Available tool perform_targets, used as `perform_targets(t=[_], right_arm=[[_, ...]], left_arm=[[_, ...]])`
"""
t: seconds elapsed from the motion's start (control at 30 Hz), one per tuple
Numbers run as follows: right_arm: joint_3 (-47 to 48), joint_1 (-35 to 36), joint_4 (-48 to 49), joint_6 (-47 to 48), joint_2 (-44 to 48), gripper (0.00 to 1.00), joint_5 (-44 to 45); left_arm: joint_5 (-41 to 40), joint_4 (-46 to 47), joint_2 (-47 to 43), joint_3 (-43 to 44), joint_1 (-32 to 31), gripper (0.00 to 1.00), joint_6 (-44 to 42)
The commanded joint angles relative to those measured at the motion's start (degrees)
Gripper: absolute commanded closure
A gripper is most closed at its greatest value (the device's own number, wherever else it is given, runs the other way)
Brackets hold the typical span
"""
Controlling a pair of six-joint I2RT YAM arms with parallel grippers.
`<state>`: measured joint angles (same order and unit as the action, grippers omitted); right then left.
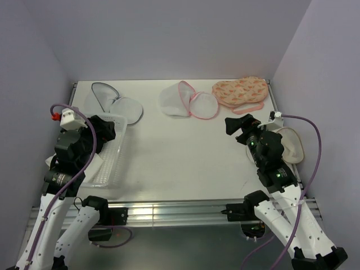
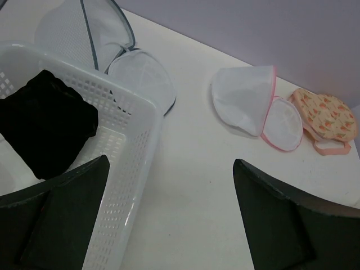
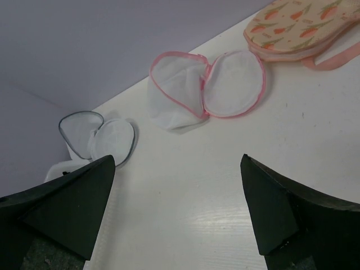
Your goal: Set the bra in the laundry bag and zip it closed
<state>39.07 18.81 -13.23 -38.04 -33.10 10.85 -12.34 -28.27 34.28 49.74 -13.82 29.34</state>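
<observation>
The black bra (image 2: 48, 129) lies in a white plastic basket (image 2: 132, 169) at the left; in the top view my left arm mostly hides it. The laundry bag (image 1: 188, 101), white mesh with pink trim, lies open in two halves at the back middle of the table, and shows in the left wrist view (image 2: 256, 107) and the right wrist view (image 3: 205, 87). My left gripper (image 1: 106, 132) is open and empty above the basket's right wall (image 2: 171, 214), just right of the bra. My right gripper (image 1: 239, 125) is open and empty above bare table (image 3: 177, 214), in front of the bag.
A white mesh pouch with grey trim (image 1: 115, 101) lies open behind the basket (image 1: 109, 157). An orange patterned pouch with a pink strap (image 1: 242, 91) lies right of the bag. A cream round item (image 1: 292, 143) sits at the table's right edge beside my right arm.
</observation>
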Motion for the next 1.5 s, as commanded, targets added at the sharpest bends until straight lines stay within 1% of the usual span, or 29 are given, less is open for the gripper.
perform_targets(t=[0.0, 0.1, 0.13, 0.2, 0.23, 0.3, 0.33, 0.43, 0.5, 0.57, 0.7, 0.9, 0.93, 1.0, 1.03, 1.1, 1.23, 1.37, 1.47], right_arm=[[2.8, -0.3, -0.4, 0.3, -0.2, 0.00, 0.7], [3.0, -0.3, -0.9, 0.7, -0.3, 0.00, 0.9], [3.2, -0.3, -1.4, 0.9, -0.4, 0.00, 1.2], [3.9, -0.2, -3.0, 1.0, -0.7, 0.00, 1.7], [4.3, -0.3, -3.5, 1.1, -0.9, 0.00, 2.1], [4.8, -0.3, -4.3, 1.0, -1.1, 0.00, 1.9], [4.8, -0.2, -4.3, 0.9, -0.9, 0.00, 1.5], [4.4, -0.3, -3.9, 0.1, -0.6, 0.00, 0.8], [4.1, -0.3, -3.2, -0.1, -1.0, 0.00, 0.0], [4.1, -0.3, -3.0, -0.5, -1.4, 0.00, -0.6], [3.9, -0.3, -3.0, -0.8, -2.4, 0.00, -1.4], [2.7, -0.2, -2.5, -0.5, -2.8, 0.00, -1.8], [2.3, -0.3, -2.3, -0.5, -2.9, 0.00, -1.9], [2.2, -0.3, -1.9, -0.6, -3.5, 0.00, -2.4], [2.3, -0.2, -1.8, -0.8, -3.9, 0.00, -3.3], [2.4, -0.2, -1.4, -0.9, -4.3, 0.00, -4.1], [2.3, -0.3, -1.4, -0.7, -4.2, 0.00, -5.0], [2.4, -0.3, -1.4, -0.5, -4.0, 0.00, -5.8], [2.9, -0.3, -2.1, -0.1, -3.6, 0.00, -5.7]], left_arm=[[-2.3, 1.5, -0.2, 0.2, 0.3, 0.01, -0.4], [-7.0, -0.2, -0.3, 0.5, 0.3, 0.01, 1.5], [-11.3, -0.6, -0.3, 0.2, 0.3, 0.01, 2.4], [-15.9, -2.6, 0.1, 0.1, 0.3, 0.01, 5.3], [-20.6, -3.9, 1.2, 0.5, 0.3, 0.01, 6.4], [-24.6, -8.0, 3.1, 1.8, 0.3, 0.01, 9.7], [-28.6, -9.4, 5.6, 2.3, 0.3, 0.01, 10.7], [-33.0, -11.9, 9.8, 2.7, 0.8, 0.01, 13.8], [-33.2, -12.1, 12.0, 2.8, 2.5, 0.02, 15.7], [-31.4, -12.5, 15.5, 2.6, 4.4, 0.05, 17.3], [-28.1, -11.7, 20.5, 1.4, 11.0, 0.11, 19.7], [-31.5, -11.5, 25.7, -0.1, 13.6, 0.14, 25.6], [-32.2, -11.7, 27.8, 0.1, 13.7, 0.14, 27.4], [-34.9, -14.0, 32.0, 0.9, 13.8, 0.14, 30.1], [-35.7, -14.9, 33.3, 1.2, 15.3, 0.13, 32.5], [-37.6, -17.0, 37.1, 1.7, 15.8, 0.11, 35.0], [-41.2, -19.4, 41.7, 2.7, 16.5, 0.10, 40.9], [-42.7, -21.7, 46.3, 4.5, 16.9, 0.06, 43.9], [-42.3, -23.8, 49.2, 6.3, 17.0, 0.06, 45.3]])
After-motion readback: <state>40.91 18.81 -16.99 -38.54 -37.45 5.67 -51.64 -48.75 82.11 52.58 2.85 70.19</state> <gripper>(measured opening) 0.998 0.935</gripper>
